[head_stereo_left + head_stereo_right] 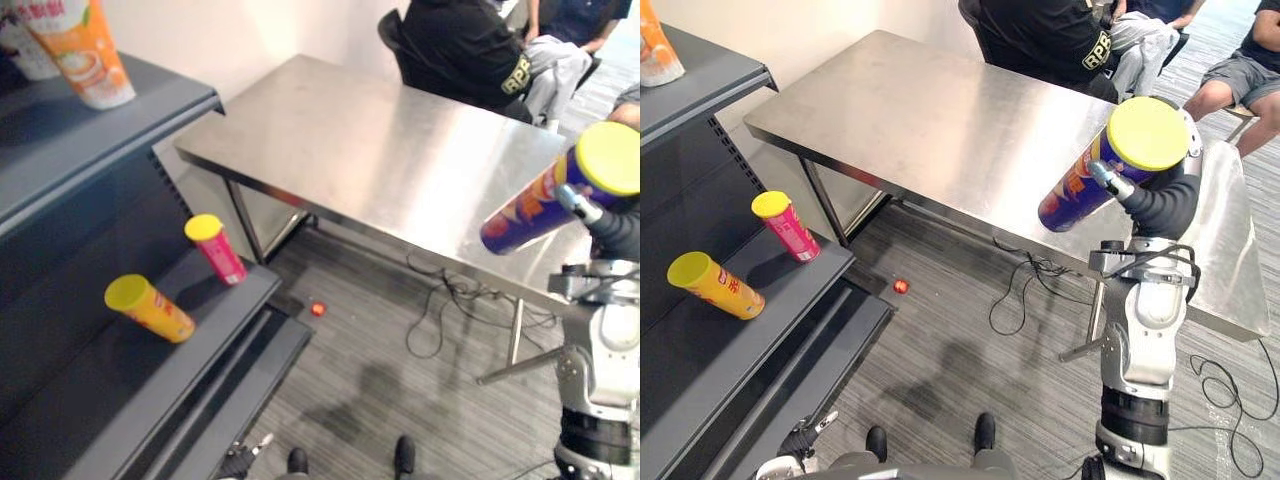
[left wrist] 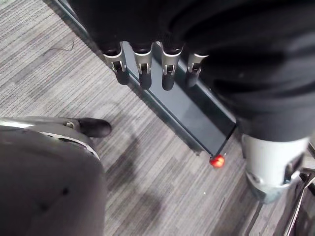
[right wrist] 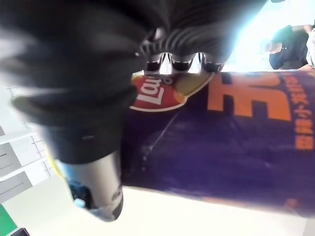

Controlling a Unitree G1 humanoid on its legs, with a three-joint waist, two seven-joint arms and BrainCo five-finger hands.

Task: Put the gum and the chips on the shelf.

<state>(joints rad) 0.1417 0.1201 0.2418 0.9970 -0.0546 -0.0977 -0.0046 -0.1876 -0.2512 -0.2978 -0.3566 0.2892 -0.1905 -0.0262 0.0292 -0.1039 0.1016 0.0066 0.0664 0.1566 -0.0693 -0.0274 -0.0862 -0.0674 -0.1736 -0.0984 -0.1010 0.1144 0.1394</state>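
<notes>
Gripping the purple yellow-lidded chips tube (image 1: 1080, 195) near the steel table (image 1: 920, 110), the right hand (image 1: 1158, 203) should carry it level to the dark metal shelf (image 1: 700, 350) (mind the table edge). Left wrist view: left hand (image 2: 142, 71) dangles slack-fingered. Right wrist view: fingers (image 3: 181, 63) wrap the tube.

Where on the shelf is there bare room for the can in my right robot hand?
Widest bare stretch: the lower shelf board nearer the robot than the standing yellow can. The upper board is bare from the orange pack toward the table. Crowded: the lower board's far end, around the yellow can and the pink can. The right robot hand holds the purple can.
</notes>
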